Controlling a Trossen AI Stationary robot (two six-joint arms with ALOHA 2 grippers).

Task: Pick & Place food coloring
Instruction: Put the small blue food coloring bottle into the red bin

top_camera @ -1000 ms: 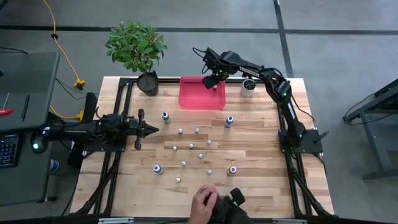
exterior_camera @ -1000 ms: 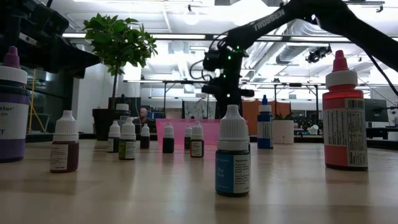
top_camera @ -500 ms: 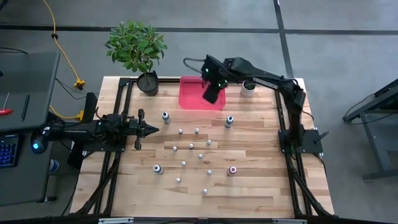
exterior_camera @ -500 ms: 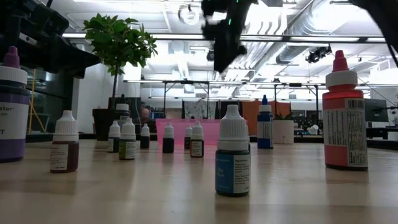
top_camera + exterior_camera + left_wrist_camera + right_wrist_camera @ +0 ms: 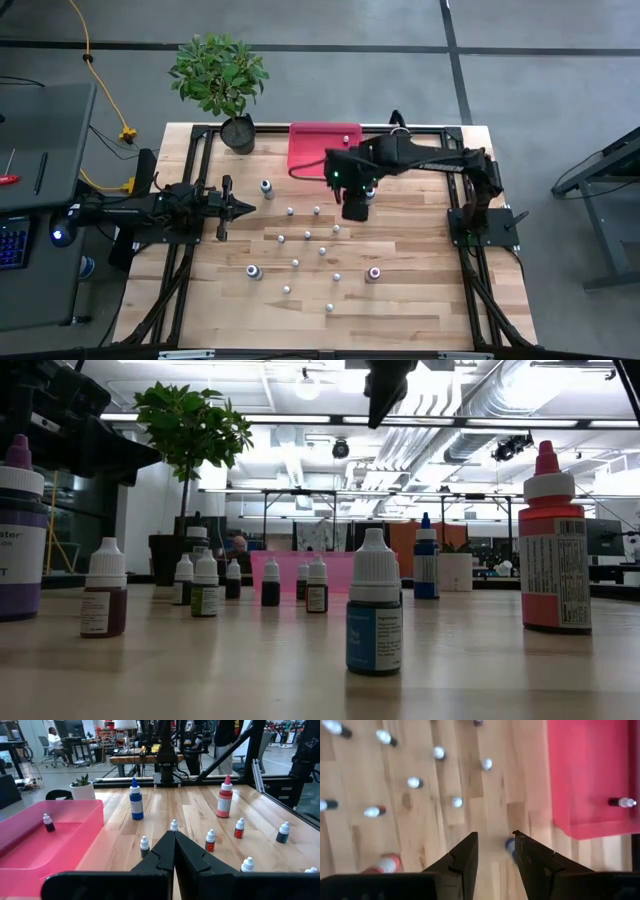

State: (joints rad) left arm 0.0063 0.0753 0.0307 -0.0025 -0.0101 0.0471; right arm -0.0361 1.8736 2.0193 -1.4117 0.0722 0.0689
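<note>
One bottle (image 5: 621, 802) now in pink tray (image 5: 590, 780); my right gripper (image 5: 495, 844) swings back, jaws spread, empty, blue-capped bottle (image 5: 510, 845) between them. Left gripper (image 5: 174, 841) pressed together.

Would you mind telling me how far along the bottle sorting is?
Done: one bottle lies in the pink tray. In hand: nothing; the open right gripper hovers above the blue bottle. Left: about fifteen bottles on the table; left gripper waits shut.

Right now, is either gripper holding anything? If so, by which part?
Nothing is held. The right gripper hangs open and empty above the table near the blue bottle; the left gripper waits shut and empty at the table's left. One small bottle lies in the pink bin.
</note>
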